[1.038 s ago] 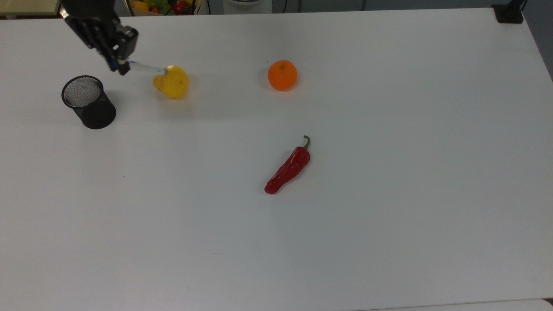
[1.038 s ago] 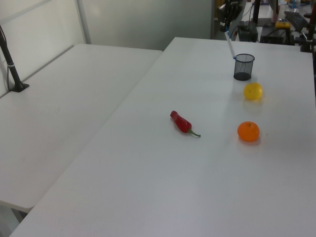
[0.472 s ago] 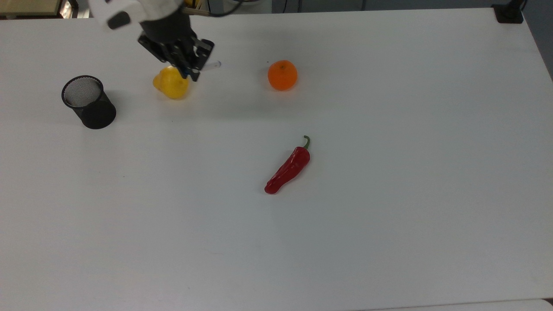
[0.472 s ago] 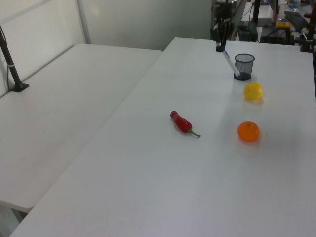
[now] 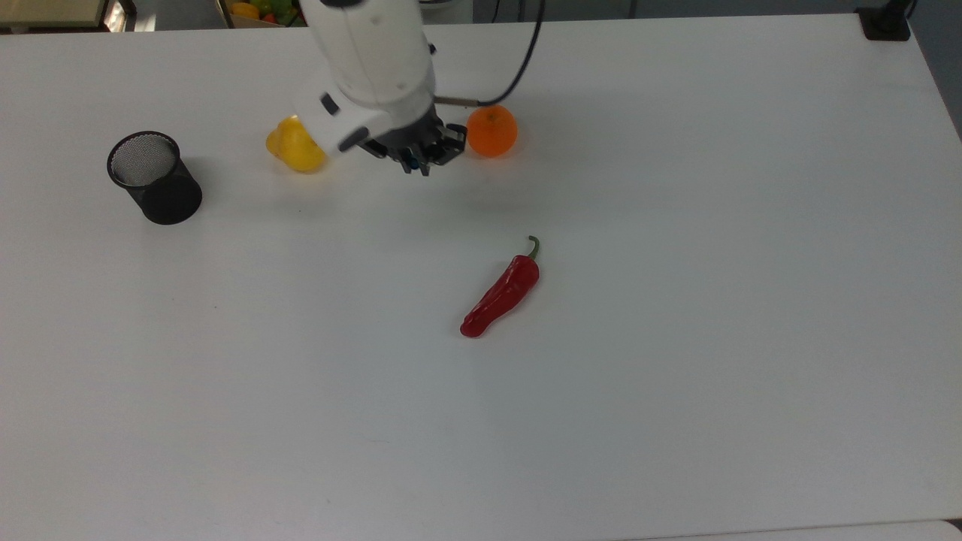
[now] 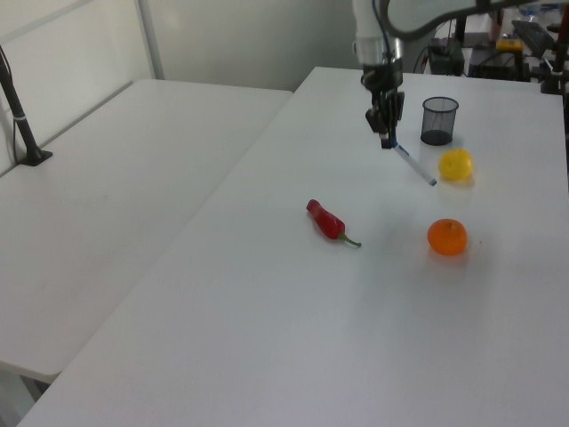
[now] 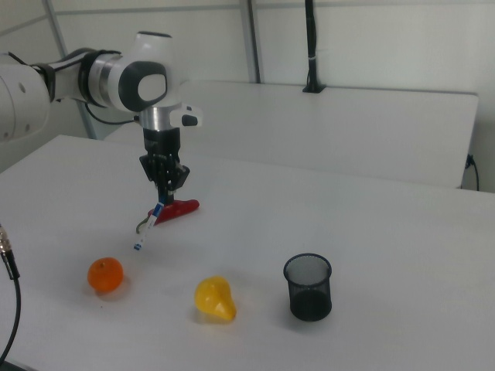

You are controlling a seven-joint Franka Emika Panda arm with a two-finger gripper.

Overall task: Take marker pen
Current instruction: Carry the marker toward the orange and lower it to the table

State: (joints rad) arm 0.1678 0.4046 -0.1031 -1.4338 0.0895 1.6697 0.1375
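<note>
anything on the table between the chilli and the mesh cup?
No. In the top view the table is bare between the red chilli and the black mesh cup. The gripper, holding the marker pen, hangs further back.

Top view: arm body [image 5: 372,68] covers the right side of the yellow pear [image 5: 294,146] and the left edge of the orange [image 5: 492,131]. Marker pen [image 6: 412,163] is almost entirely hidden under the gripper [image 5: 415,159] there, just a blue speck between the fingers. Pen's label marking is too small to read in the left and right views. Box of fruit [image 5: 278,10] at the far edge is cut off by the top view's top. Right view: arm runs off the right view's left edge, chilli pepper [image 7: 179,209] partly behind the pen.
</note>
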